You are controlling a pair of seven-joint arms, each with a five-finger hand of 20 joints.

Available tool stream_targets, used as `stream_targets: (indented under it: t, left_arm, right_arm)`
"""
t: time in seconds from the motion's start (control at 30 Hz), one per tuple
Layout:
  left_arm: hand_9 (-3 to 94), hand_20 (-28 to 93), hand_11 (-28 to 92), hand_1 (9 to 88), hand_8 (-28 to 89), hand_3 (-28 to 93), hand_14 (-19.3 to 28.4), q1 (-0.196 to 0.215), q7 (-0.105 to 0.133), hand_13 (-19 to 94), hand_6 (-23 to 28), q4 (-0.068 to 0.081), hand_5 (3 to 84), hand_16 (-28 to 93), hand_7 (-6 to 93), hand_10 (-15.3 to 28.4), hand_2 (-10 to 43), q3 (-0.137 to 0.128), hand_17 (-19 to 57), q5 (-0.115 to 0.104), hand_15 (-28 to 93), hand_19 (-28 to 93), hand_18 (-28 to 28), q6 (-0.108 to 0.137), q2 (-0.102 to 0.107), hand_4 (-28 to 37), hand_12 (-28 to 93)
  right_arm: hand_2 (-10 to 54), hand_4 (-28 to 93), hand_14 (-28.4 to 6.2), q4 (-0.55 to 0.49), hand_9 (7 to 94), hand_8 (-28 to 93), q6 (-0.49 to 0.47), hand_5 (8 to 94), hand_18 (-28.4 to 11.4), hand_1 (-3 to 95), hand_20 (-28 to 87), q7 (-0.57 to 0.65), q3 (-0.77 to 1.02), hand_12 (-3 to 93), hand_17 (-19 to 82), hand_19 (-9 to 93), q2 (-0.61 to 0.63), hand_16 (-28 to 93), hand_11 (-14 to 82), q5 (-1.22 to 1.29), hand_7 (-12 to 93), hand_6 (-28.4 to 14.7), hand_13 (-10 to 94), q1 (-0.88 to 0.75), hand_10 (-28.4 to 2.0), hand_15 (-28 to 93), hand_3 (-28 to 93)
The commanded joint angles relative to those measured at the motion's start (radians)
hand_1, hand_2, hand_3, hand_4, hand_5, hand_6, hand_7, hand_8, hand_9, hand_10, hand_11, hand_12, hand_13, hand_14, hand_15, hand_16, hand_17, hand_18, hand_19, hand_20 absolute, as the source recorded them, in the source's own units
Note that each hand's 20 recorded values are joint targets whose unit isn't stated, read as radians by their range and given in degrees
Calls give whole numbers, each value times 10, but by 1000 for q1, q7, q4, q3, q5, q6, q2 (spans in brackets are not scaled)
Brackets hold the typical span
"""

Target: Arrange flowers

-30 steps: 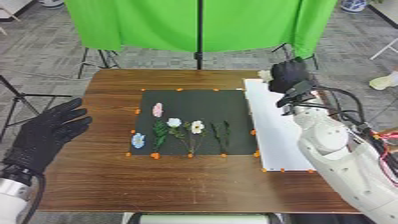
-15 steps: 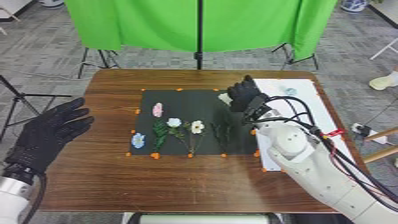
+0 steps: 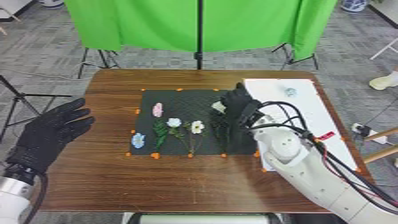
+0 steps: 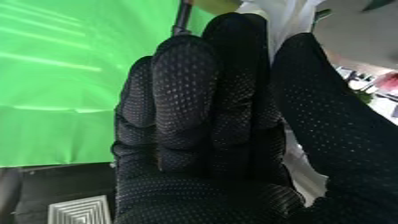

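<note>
My right hand (image 3: 238,109) is over the right part of the black sheet (image 3: 188,96), a white flower (image 3: 218,106) pinched at its fingertips. In the right wrist view, whitish petals (image 4: 286,17) sit between the thumb and fingers of my right hand (image 4: 191,120). On the black sheet lie a pink flower (image 3: 157,109), a blue flower (image 3: 138,140), two white flowers with stems (image 3: 174,122) and green leaves (image 3: 160,131). Another green stem lies beside my right hand, partly hidden. My left hand (image 3: 46,131) is held open at the table's left edge.
A white sheet (image 3: 313,112) with a pale blue flower (image 3: 290,92) lies on the right of the brown table (image 3: 107,182). Orange markers line the black sheet's edges. My right forearm covers part of the white sheet. A green curtain hangs behind the table.
My right hand has moved left and toward me, from the white sheet to the black one, bringing the white flower along. The pale blue flower has come into sight. My left hand stayed still.
</note>
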Motion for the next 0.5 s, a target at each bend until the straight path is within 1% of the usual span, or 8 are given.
stream_targets:
  t: [0.03, 0.13, 0.2, 0.37, 0.4, 0.43, 0.47, 0.5]
  left_arm:
    - [312, 79, 269, 260, -114, 722, 156, 7, -8, 239, 37, 7, 363, -29, 201, 126, 12, 7, -82, -3, 413, 479, 219, 0, -5, -254, 145]
    - [313, 79, 269, 260, -114, 723, 156, 11, -9, 238, 37, 4, 363, -29, 201, 126, 12, 4, -81, -1, 414, 479, 219, 5, -9, -254, 144]
    - [312, 79, 269, 260, -114, 722, 156, 18, -13, 239, 37, -1, 363, -29, 200, 126, 12, 0, -82, -1, 413, 480, 219, 15, -11, -255, 144]
    - [312, 79, 270, 261, -113, 723, 156, 21, -10, 239, 37, -1, 363, -29, 201, 126, 15, -4, -82, 1, 414, 481, 219, 6, -13, -257, 144]
    - [313, 79, 269, 262, -113, 723, 156, 18, -12, 239, 37, 0, 363, -29, 200, 127, 15, -3, -82, 0, 414, 481, 219, 7, -12, -257, 144]
    - [312, 79, 270, 262, -113, 723, 156, 22, -6, 239, 37, 1, 363, -29, 201, 127, 15, -3, -81, -3, 414, 481, 220, 9, -6, -256, 144]
    - [312, 78, 270, 262, -114, 723, 156, 21, -8, 239, 37, 1, 363, -30, 201, 127, 16, -4, -81, -1, 414, 481, 220, 7, -6, -256, 144]
    - [312, 78, 270, 262, -114, 723, 156, 22, -10, 239, 37, 1, 363, -30, 201, 127, 16, -6, -81, -1, 414, 481, 219, 7, -6, -256, 144]
  right_arm:
    - [-95, -283, -11, 26, 889, -151, 8, 739, -160, 454, 373, -4, -1, 392, 276, 768, 13, 247, 263, -37, 463, 31, 791, -1, -18, 595, 823]
    - [-95, -283, -9, 29, 887, -153, 16, 705, -158, 455, 375, -43, 25, 434, 268, 764, 17, 267, 190, -27, 468, 39, 771, -11, -12, 595, 813]
    - [-95, -283, -8, 35, 876, -155, 24, 688, -158, 453, 376, -75, 37, 438, 262, 761, 24, 264, 181, -35, 466, 39, 765, -11, -11, 597, 797]
    - [-95, -283, -7, 28, 820, -175, 12, 622, -155, 420, 381, -110, 71, 420, 247, 751, 54, 237, 174, -39, 470, 39, 738, -15, -10, 624, 786]
    - [-95, -283, -7, 22, 789, -173, 13, 608, -156, 396, 384, -111, 77, 390, 240, 746, 67, 227, 209, -28, 452, 41, 724, -18, -15, 632, 795]
    - [-95, -283, -9, 14, 751, -187, 6, 595, -157, 366, 386, -114, 94, 342, 235, 744, 76, 219, 259, -29, 413, 44, 708, -24, -22, 639, 815]
    - [-89, -283, -12, 7, 713, -223, -12, 583, -157, 334, 386, -116, 116, 289, 230, 742, 84, 210, 311, -31, 393, 45, 689, -33, -33, 645, 843]
    - [-75, -283, -18, -4, 659, -242, -62, 552, -159, 292, 384, -142, 155, 245, 221, 738, 87, 201, 354, 10, 375, 39, 663, -46, -46, 650, 882]
